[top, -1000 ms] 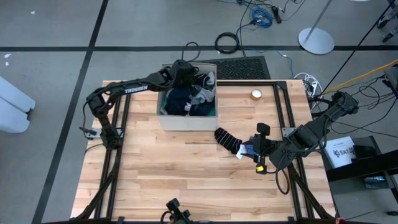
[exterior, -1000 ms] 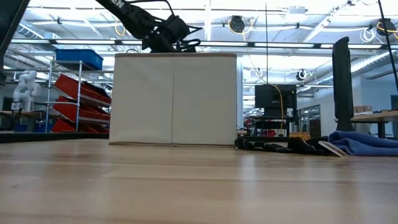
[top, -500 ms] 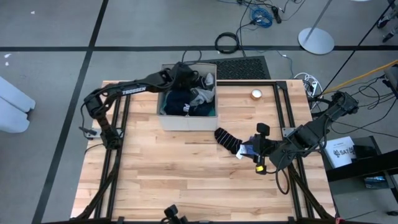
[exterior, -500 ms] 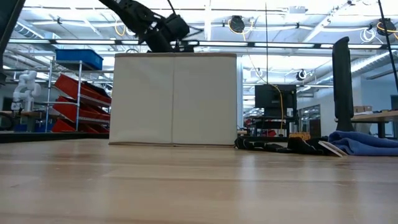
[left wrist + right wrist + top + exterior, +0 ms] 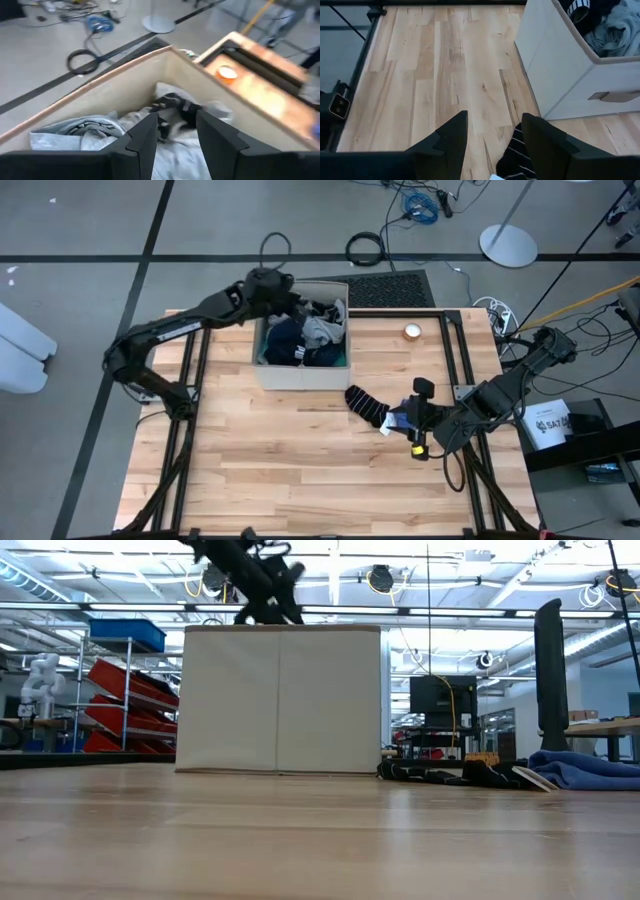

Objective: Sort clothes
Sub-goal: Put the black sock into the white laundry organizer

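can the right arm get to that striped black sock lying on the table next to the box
Probably yes. The striped black sock lies flat on the bare table just ahead of the right gripper, whose fingers stand open and empty. Nothing lies between them; the box sits off to the side.

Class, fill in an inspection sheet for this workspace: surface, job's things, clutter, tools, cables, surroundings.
Surface: wooden table, mostly bare.
Job's things: clothes piled in the beige box; striped sock on the table.
Clutter: small round object near the far edge.
Tools: left tool above the box's far corner, open, empty; right tool open, beside the sock.
Cables: coils on the floor.
Surroundings: shelving behind.
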You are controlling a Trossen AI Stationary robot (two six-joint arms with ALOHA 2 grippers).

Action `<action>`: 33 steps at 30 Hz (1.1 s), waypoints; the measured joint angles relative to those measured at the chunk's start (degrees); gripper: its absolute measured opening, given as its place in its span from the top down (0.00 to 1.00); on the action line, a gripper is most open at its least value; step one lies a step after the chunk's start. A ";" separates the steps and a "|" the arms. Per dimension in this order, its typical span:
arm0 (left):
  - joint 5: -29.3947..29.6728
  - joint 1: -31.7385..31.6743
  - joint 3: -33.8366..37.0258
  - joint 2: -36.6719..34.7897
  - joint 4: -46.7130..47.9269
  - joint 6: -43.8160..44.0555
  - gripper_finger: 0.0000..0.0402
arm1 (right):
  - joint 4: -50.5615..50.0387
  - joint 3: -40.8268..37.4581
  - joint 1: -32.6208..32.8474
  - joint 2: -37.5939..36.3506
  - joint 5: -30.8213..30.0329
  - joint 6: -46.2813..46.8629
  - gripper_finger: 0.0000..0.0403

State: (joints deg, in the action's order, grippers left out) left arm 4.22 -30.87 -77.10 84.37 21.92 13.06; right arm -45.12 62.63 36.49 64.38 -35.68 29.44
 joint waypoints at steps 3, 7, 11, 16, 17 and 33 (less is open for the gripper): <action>-4.76 0.64 0.00 -3.51 2.27 0.16 0.64 | -3.26 0.00 0.00 0.00 0.00 2.58 0.57; -10.30 3.79 0.00 -7.28 7.85 0.14 0.64 | -10.44 0.00 0.00 0.00 0.07 8.70 0.57; -10.12 9.40 2.02 -10.93 10.34 0.13 0.64 | -16.08 -0.47 -0.02 0.00 0.71 16.12 0.57; -5.35 17.16 7.19 -14.59 8.57 0.76 0.64 | -14.09 -5.07 -0.89 0.02 3.66 17.43 0.57; -4.28 18.73 8.35 -15.21 7.79 1.54 0.64 | -12.93 -6.33 -1.53 0.00 4.44 16.88 0.57; 9.35 42.76 31.38 -16.74 -34.21 6.00 0.64 | 13.98 -22.55 -15.00 0.02 16.60 -6.91 0.57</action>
State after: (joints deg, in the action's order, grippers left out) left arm 13.57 11.89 -45.72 67.64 -12.30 19.06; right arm -31.14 40.08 21.49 64.40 -19.08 22.52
